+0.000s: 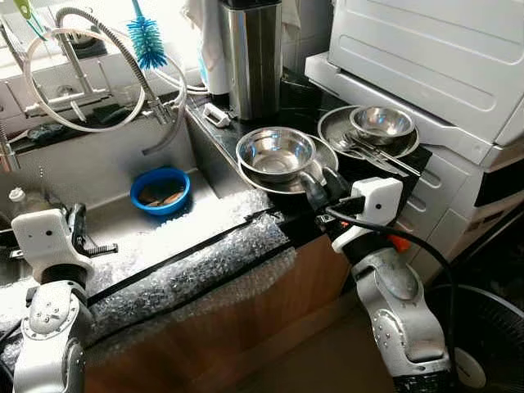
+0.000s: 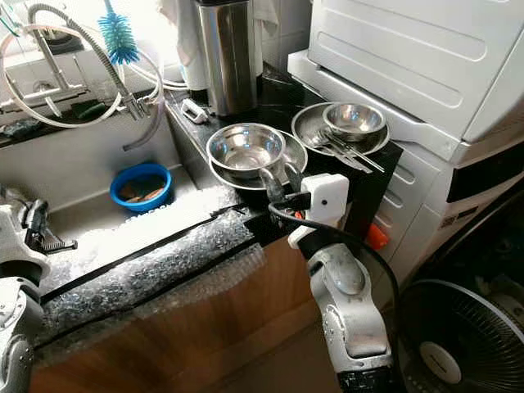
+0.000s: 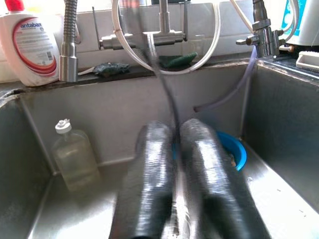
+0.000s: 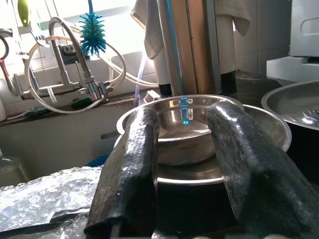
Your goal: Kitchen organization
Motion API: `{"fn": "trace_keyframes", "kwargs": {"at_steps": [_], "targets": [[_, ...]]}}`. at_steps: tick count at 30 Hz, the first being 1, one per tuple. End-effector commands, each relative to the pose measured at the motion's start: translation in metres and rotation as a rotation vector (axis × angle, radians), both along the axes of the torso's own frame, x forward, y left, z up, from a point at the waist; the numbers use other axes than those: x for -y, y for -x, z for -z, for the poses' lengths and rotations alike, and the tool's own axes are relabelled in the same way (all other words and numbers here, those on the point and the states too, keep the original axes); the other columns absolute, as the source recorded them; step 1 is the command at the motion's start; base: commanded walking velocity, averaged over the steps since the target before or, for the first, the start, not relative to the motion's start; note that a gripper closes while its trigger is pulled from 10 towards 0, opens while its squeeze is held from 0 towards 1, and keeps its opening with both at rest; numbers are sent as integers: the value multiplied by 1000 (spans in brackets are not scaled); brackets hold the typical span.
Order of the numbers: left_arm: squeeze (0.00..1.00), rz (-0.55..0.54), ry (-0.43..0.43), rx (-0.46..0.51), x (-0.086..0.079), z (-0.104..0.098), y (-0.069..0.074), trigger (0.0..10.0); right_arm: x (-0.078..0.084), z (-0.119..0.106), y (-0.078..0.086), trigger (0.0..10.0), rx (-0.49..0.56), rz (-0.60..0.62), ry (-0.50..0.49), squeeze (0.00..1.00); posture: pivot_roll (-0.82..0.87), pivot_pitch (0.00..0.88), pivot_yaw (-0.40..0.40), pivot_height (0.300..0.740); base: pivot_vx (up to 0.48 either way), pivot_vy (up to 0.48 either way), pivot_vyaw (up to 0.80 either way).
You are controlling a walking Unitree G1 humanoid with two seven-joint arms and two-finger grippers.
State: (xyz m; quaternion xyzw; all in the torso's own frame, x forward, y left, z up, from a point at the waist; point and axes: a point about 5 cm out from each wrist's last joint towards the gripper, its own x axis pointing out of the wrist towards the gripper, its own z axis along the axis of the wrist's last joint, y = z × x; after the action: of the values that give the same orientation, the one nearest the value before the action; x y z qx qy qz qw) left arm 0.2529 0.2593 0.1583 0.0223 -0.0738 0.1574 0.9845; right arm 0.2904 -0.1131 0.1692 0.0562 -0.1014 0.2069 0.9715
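Black countertop (image 1: 286, 102), right of sink (image 1: 98, 172): steel bowl (image 1: 276, 153) unstowed; right gripper (image 1: 321, 185) spread before its rim, empty. Left gripper (image 3: 174, 174) clenched, holding a thin dark object, over sink. Organising barely begun

The right arm reaches forward from the near right, its right gripper (image 4: 182, 164) level and pointing toward the far left — the two black fingers (image 4: 130, 169) parted. The left arm is raised at the near left — its left gripper (image 3: 175, 174) has both fingers pressed together.

Steel bowl (image 1: 276, 152) sits upright in a plate (image 1: 321, 155) on the counter (image 1: 295, 105).
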Motion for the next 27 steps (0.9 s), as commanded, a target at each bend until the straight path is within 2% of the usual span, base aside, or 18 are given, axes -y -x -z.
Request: {"fn": "trace_keyframes", "kwargs": {"at_steps": [1, 22, 23, 24, 25, 27], "targets": [[1000, 10, 28, -13, 1, 3, 0, 10000, -1, -2, -3, 10000, 5, 3, 8, 0, -128, 0, 62, 740, 0, 0, 0], [1000, 20, 35, 22, 8, -1, -3, 10000, -3, 1, -4, 10000, -6, 6, 10, 0, -127, 0, 61, 740, 0, 0, 0], [212, 14, 33, 36, 8, -3, -3, 10000, -3, 1, -4, 10000, -5, 7, 10, 0, -128, 0, 61, 740, 0, 0, 0], [0, 14, 40, 78, 9, -10, -2, 10000, -3, -1, -5, 10000, 0, 9, 11, 0, -128, 0, 61, 740, 0, 0, 0], [0, 22, 49, 143, 10, -20, -1, 10000, -2, -2, -5, 10000, 9, 13, 10, 0, -129, 0, 61, 740, 0, 0, 0], [0, 30, 49, 184, 11, -26, 0, 10000, -2, -4, -6, 10000, 13, 17, 9, 0, -129, 0, 61, 740, 0, 0, 0]]}}
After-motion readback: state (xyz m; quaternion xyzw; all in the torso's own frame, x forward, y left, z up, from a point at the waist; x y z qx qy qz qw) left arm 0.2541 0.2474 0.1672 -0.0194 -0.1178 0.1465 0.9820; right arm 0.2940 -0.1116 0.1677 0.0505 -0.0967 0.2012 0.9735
